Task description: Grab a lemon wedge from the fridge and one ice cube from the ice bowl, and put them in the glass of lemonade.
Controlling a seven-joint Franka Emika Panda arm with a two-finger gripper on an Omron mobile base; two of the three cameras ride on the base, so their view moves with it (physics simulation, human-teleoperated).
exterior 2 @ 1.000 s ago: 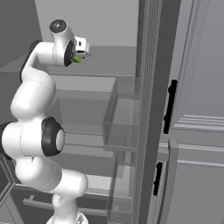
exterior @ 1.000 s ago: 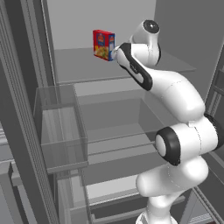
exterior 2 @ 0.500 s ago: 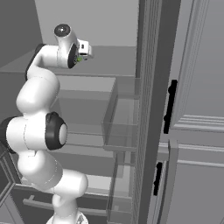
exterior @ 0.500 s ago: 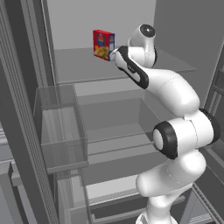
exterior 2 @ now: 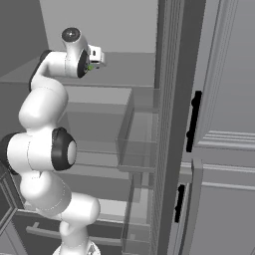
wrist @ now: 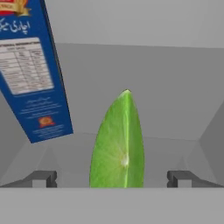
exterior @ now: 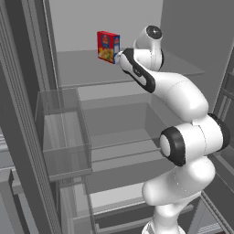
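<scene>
My claw (wrist: 112, 178) is spread as wide as it goes and holds nothing; its two dark fingertips (wrist: 41, 178) stand well apart at either side of the lemon wedge (wrist: 118, 144). The wedge stands on its edge on the upper shelf (exterior: 87, 68) of the open fridge (exterior 2: 172, 124), straight ahead and centred in my gap, its green cut face turned towards me. From the hand camera I cannot tell whether my tips have reached past its sides or are short of it, so closing now might pinch only its near tip and squirt it away across the smooth shelf. It is thin and balanced on its edge, so a nudge from one finger before the other could tip it flat, leaving little to grip. Behind it and to one side stands the blue-backed red and yellow carton (exterior: 108, 46), close enough that a sideways drift of my hand could knock it over.
</scene>
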